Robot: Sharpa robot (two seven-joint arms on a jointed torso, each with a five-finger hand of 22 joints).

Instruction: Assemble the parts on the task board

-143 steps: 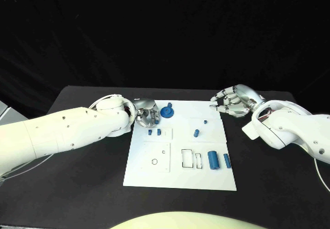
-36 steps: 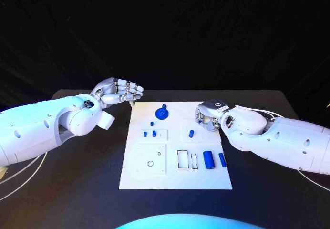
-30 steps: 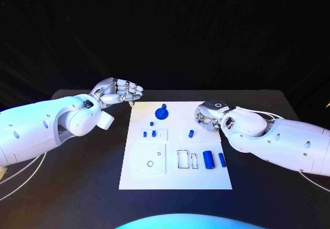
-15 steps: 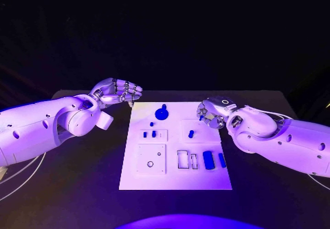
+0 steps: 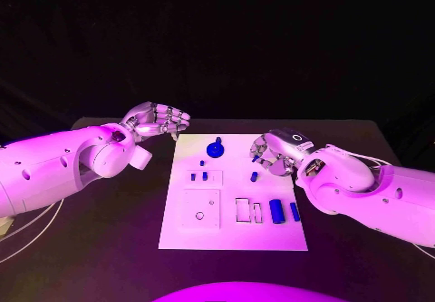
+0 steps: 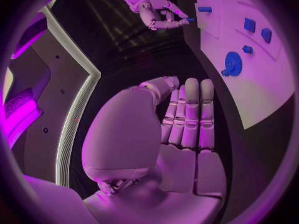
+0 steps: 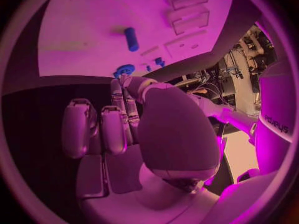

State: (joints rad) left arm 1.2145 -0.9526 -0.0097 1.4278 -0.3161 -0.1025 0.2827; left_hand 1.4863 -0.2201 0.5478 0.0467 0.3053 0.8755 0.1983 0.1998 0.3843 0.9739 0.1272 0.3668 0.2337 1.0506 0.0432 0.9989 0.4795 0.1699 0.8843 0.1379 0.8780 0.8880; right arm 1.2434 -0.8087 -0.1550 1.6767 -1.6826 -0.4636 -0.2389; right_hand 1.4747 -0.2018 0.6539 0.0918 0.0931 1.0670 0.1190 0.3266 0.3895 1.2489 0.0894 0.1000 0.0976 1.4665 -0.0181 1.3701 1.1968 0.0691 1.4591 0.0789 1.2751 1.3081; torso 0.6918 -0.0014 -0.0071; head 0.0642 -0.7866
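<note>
While flat on the table, the white task board [image 5: 234,236] carries small blue parts [image 5: 276,211].

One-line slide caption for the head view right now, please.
Right hand pinches a small blue part above the white task board; left hand, fingers curled, hangs off the board's far left corner.

The head camera looked down from above the task board [image 5: 233,189], taking in its whole plate. Each wrist camera sat close behind its own hand, facing the board slantwise across the fingers. All three views shared the board's far end.
</note>
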